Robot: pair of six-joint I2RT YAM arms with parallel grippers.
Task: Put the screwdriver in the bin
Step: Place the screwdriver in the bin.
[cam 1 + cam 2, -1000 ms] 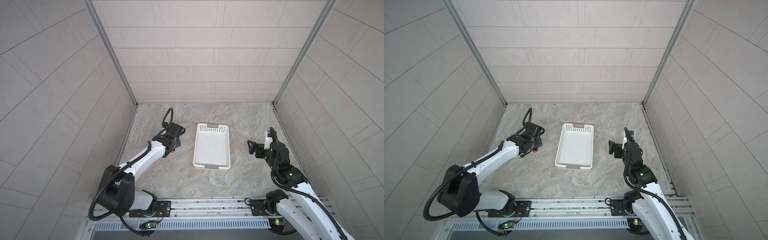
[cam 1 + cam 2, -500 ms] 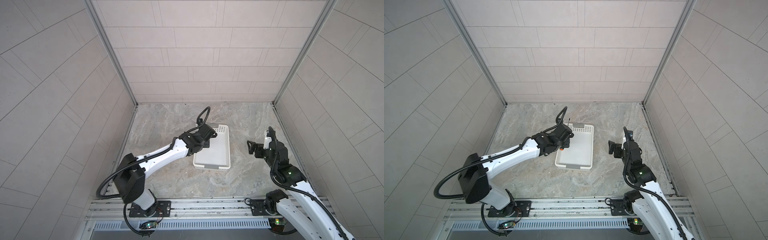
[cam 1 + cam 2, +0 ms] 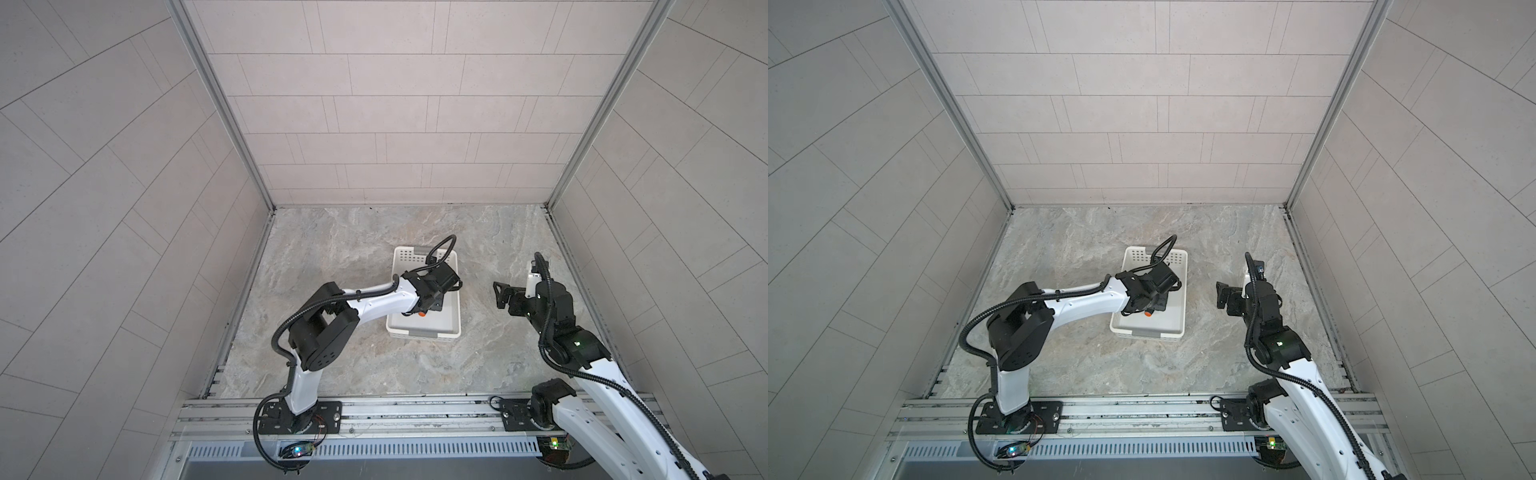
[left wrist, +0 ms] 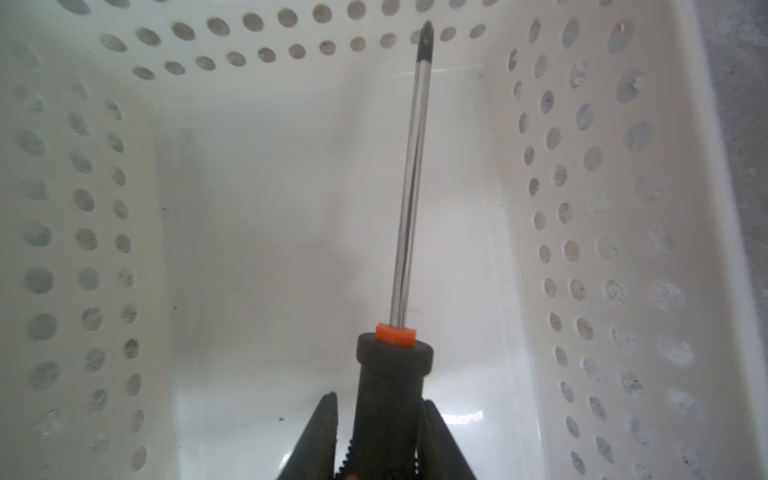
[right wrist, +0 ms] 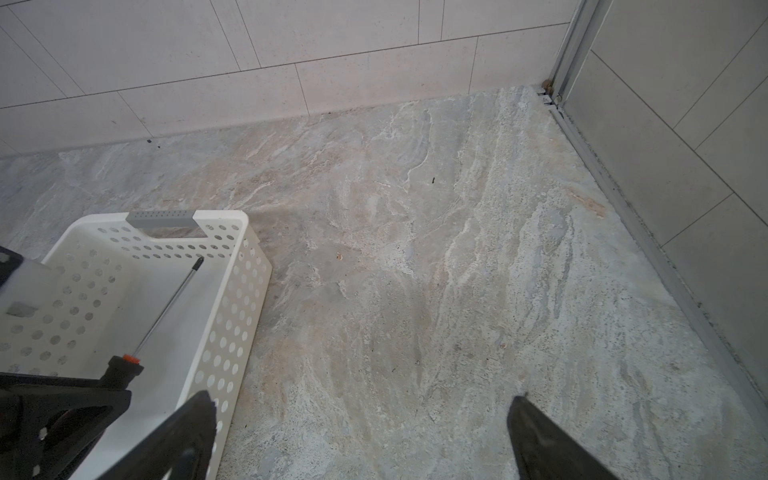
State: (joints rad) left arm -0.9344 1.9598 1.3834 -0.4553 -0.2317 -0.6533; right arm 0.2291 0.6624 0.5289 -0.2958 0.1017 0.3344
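The screwdriver (image 4: 409, 187) has a shiny thin shaft and a black handle with an orange collar. My left gripper (image 4: 380, 401) is shut on the handle. It holds the tool low inside the white perforated bin (image 4: 602, 208), with the shaft pointing along the bin toward its far end wall. In both top views the left gripper (image 3: 436, 301) (image 3: 1158, 301) hangs over the bin's (image 3: 424, 332) (image 3: 1146, 332) near half, and the screwdriver's orange end (image 3: 422, 314) shows under the wrist. My right gripper (image 5: 361, 401) (image 3: 498, 295) is open over bare floor to the right of the bin (image 5: 245, 249).
The bin sits mid-floor on a marbled stone surface (image 3: 353, 365). Tiled walls close in the back and both sides. A metal rail (image 3: 415, 411) carrying the two arm bases runs along the front. The right arm (image 3: 557, 320) stands close to the right wall.
My left arm has swung right, carrying the screwdriver from the floor left of the bin to over and down into the bin. The right arm has not moved.
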